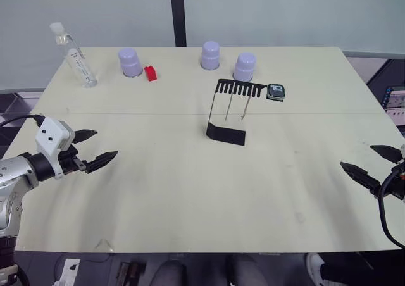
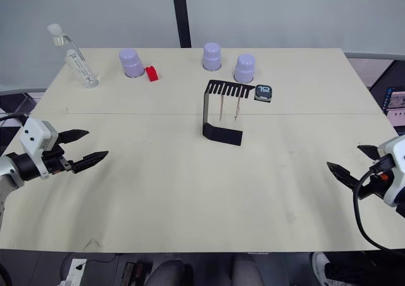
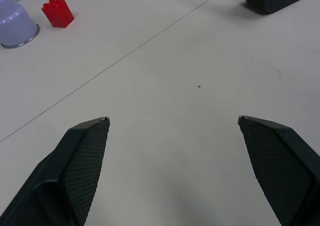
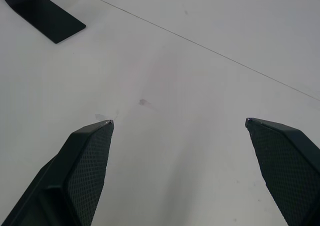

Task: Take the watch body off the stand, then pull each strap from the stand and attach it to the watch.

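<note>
Both two-fingered black grippers, left (image 1: pixel 95 148) at 9 o'clock and right (image 1: pixel 371 162) at 3, hover spread apart and empty, well clear of the thin black bent-metal stand (image 1: pixel 226 133) whose ring carries the small black rounded-square watch body (image 1: pixel 276 92) and whose comb holds two thin pale strap bands (image 1: pixel 235 108).

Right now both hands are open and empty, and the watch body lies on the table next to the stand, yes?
Not quite. The watch body still sits on the end of the stand's top arm, as the left eye view shows. The left hand and right hand are indeed open and empty.

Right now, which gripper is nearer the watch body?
Right. The right gripper sits open near the table's right edge; the left gripper is open at the far left. The watch body sits right of centre.
</note>
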### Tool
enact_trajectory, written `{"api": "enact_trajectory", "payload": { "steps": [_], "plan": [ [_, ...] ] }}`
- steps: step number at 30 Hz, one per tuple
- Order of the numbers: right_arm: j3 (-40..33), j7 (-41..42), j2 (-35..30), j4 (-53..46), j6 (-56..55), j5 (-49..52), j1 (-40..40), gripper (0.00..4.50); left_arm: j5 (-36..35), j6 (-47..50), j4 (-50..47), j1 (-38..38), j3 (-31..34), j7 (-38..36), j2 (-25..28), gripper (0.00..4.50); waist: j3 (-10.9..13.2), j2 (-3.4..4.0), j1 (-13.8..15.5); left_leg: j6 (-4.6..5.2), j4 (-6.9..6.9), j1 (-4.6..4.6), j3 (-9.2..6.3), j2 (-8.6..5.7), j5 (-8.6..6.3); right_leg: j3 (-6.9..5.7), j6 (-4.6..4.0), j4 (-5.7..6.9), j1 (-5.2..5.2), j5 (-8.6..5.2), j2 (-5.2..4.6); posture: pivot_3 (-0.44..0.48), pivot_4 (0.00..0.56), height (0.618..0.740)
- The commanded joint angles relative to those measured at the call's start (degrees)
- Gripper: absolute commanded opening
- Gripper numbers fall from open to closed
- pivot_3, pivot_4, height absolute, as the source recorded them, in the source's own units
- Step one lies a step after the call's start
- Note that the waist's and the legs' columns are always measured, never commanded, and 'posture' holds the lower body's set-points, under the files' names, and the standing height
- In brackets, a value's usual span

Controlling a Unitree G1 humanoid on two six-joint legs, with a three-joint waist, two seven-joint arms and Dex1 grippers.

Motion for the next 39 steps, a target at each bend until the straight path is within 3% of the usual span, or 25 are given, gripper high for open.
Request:
{"api": "enact_trajectory", "payload": {
  "steps": [1,9,16,20,25,31,39],
  "plan": [
    [-0.3,-0.2,0.4,-0.3,-1.2,-0.1,-0.6,4.50,-1.1,-0.3,-1.8,-0.7,1.1,0.1,-0.3,4.46,0.0,0.00,0.0,0.00,0.00,0.00,0.00,0.00,0.00,0.00,0.00,0.00,0.00,0.00,0.00,0.000,0.150,0.740],
    [1.9,-4.1,3.1,-3.4,-1.5,-1.2,-2.0,4.50,-0.9,0.3,-4.0,-1.4,-0.7,0.3,-0.9,4.46,0.0,-0.03,0.0,-0.01,0.00,0.00,-0.01,-0.01,0.01,-0.01,0.00,0.00,0.00,0.00,-0.01,0.000,0.150,0.740],
    [2.8,-12.5,8.1,-16.8,5.0,3.7,-3.6,4.50,-10.2,9.8,-15.6,-8.2,-5.9,-1.3,-2.7,4.46,0.0,-0.03,0.1,-0.05,0.07,-0.14,-0.23,-0.05,0.02,-0.12,0.01,0.06,0.03,0.01,-0.06,0.000,0.150,0.740],
    [4.3,-25.5,12.4,-28.6,14.7,14.0,-9.7,4.50,-17.7,16.3,-19.0,-19.0,-10.3,-1.2,-6.0,4.46,0.0,-0.03,0.1,-0.13,0.17,-0.25,-0.39,-0.05,0.07,-0.24,0.01,0.12,0.04,0.01,0.00,0.000,0.150,0.740],
    [12.6,-44.2,18.2,-34.1,24.4,21.2,-22.7,4.50,-14.4,12.3,-15.0,-28.1,-16.0,-2.9,-10.8,4.46,0.0,-0.02,-0.4,-0.20,0.24,-0.30,-0.50,-0.07,0.11,-0.28,0.02,0.19,0.02,0.01,0.25,0.000,0.150,0.740],
    [20.9,-59.2,24.1,-30.3,32.9,22.3,-37.2,4.50,-9.4,5.8,-8.6,-33.4,-19.9,-4.7,-14.6,4.46,0.0,-0.02,-0.5,-0.19,0.26,-0.44,-0.55,-0.13,0.21,-0.30,0.01,0.22,-0.10,0.01,0.38,0.000,0.150,0.740],
    [25.6,-70.0,32.6,-24.3,40.4,16.7,-50.1,4.50,-6.9,2.7,-7.3,-34.7,-22.0,-6.7,-16.4,4.46,0.0,0.00,-1.1,-0.06,0.42,-1.09,-0.71,-0.30,0.36,-0.37,0.06,0.54,-0.77,0.04,0.27,0.000,0.150,0.740]
  ]
}}
